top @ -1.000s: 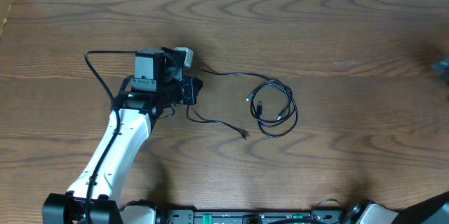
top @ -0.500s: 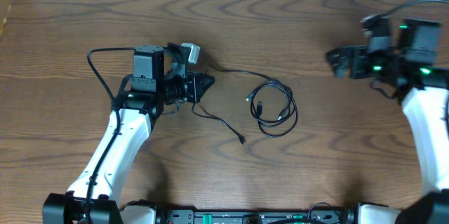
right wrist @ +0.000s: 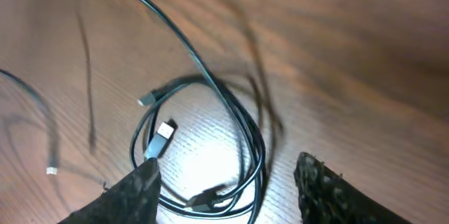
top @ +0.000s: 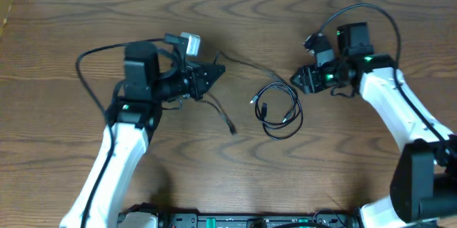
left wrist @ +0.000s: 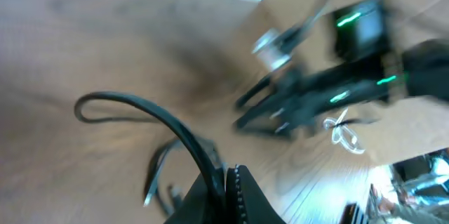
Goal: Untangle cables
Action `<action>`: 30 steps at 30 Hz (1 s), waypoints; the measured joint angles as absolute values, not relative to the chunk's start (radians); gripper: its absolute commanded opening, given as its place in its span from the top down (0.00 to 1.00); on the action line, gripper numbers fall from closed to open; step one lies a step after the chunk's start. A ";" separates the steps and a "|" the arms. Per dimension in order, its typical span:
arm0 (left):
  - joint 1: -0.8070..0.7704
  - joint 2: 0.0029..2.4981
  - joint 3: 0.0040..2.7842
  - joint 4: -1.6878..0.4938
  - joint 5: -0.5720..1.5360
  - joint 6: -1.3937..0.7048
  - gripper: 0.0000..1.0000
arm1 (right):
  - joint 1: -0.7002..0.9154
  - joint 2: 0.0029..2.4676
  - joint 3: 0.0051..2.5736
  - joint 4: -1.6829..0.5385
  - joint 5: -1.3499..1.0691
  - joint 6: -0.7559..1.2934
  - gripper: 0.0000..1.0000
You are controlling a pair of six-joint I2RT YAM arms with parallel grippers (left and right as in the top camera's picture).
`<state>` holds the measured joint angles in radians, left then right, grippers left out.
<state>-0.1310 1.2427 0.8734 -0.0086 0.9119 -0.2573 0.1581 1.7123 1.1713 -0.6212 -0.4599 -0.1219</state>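
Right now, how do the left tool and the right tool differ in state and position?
The left tool is shut on a thin black cable; the right tool is open and holds nothing. The left tool sits well left of the coiled cable, apart from it; the right tool hovers at the coil's upper right edge. Both point inward, toward the coil.

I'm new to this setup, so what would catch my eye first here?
A coiled black cable lies mid-table, with the right hand poised open by its upper edge. To its left, the left hand is shut on a thin black cord trailing from that coil.
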 measured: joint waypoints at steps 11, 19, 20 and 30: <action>-0.131 0.981 0.873 0.026 0.914 -0.331 0.91 | 0.241 1.846 1.171 -0.598 -0.445 -0.122 0.49; -0.122 0.895 0.873 0.018 0.883 -0.355 0.92 | 0.307 1.913 1.171 -0.583 -0.324 -0.056 0.99; -0.113 0.885 0.873 0.007 0.881 -0.360 0.92 | 0.312 1.916 1.171 -0.585 -0.297 -0.035 0.99; -0.061 0.865 0.873 -0.192 0.844 -0.336 0.91 | 0.313 1.901 1.171 -0.584 -0.253 0.036 0.99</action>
